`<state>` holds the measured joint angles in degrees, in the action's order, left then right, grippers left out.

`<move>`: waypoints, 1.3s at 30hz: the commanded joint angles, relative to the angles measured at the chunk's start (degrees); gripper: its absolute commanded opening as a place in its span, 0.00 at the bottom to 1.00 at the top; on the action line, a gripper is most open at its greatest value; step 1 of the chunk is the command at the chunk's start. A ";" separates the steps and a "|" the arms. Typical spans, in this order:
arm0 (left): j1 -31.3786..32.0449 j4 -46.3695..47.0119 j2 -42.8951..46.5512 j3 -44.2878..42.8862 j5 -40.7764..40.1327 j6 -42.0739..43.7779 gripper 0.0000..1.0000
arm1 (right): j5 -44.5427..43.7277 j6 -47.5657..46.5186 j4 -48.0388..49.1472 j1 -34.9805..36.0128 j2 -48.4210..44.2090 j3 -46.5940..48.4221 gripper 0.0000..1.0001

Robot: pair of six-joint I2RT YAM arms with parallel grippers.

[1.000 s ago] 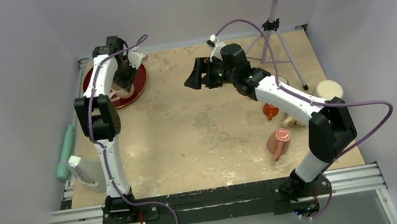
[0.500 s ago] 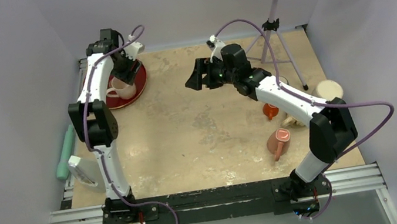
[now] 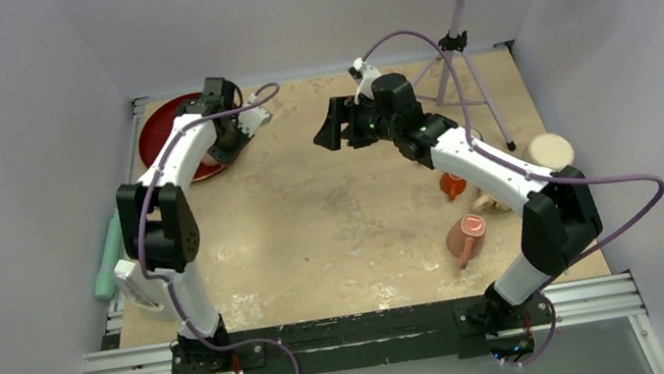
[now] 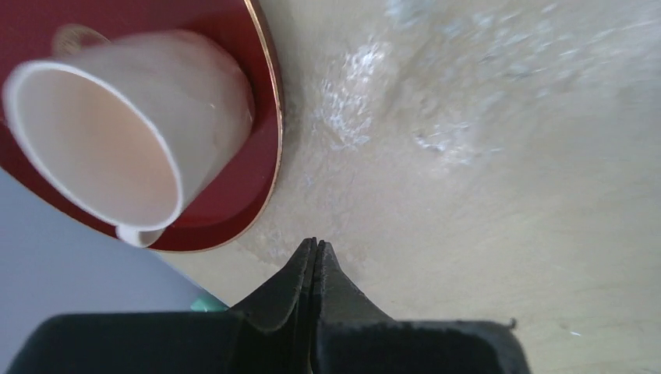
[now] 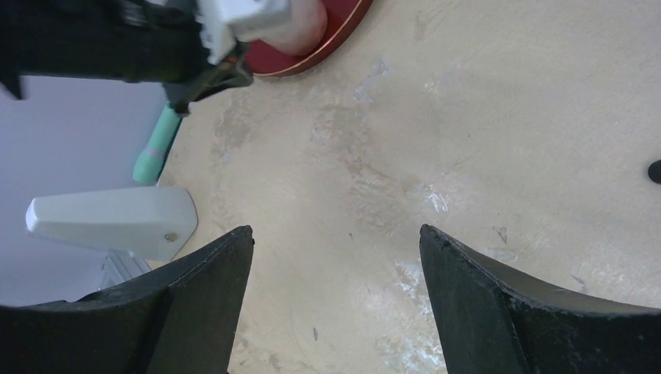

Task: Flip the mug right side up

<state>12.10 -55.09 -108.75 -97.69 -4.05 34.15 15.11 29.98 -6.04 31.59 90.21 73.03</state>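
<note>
The cream mug (image 4: pixel 132 117) rests with its base on the red plate (image 4: pixel 261 167) and its open mouth up toward the left wrist camera; its handle shows at the lower rim. In the right wrist view the mug (image 5: pixel 305 22) peeks out behind the left arm. The overhead view hides most of it under that arm; only a sliver shows. My left gripper (image 4: pixel 316 243) is shut with nothing in it, over bare table just off the plate's edge, at the back left (image 3: pixel 230 143). My right gripper (image 5: pixel 335 231) hangs open and empty above mid-table (image 3: pixel 328 134).
A pink mug (image 3: pixel 466 237) stands upside down at the right, with a small orange cup (image 3: pixel 452 185) and a round beige lid (image 3: pixel 551 150) nearby. A tripod (image 3: pixel 458 59) stands back right. A teal tool (image 3: pixel 110 255) and white block (image 3: pixel 136 284) lie along the left edge.
My left gripper opened, let go of the mug on the plate, drew back to the right off the plate and closed empty. The right arm has barely moved.
</note>
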 commanded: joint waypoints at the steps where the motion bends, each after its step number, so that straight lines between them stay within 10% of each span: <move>1: -3.19 4.61 -5.19 1.13 -10.43 2.38 0.00 | -2.23 -1.67 0.17 0.06 -2.50 0.28 0.82; 30: -7.23 30.12 -30.08 -18.46 -19.23 17.84 0.00 | -6.48 -3.91 -6.11 0.05 -2.66 1.91 0.82; 39: -9.77 31.99 -34.39 -22.99 -19.77 21.36 0.19 | -8.91 -4.89 -8.29 0.01 -2.89 3.06 0.82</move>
<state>3.29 -26.26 -142.39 -117.40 -22.26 52.86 8.58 26.74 -13.43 31.59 89.82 73.03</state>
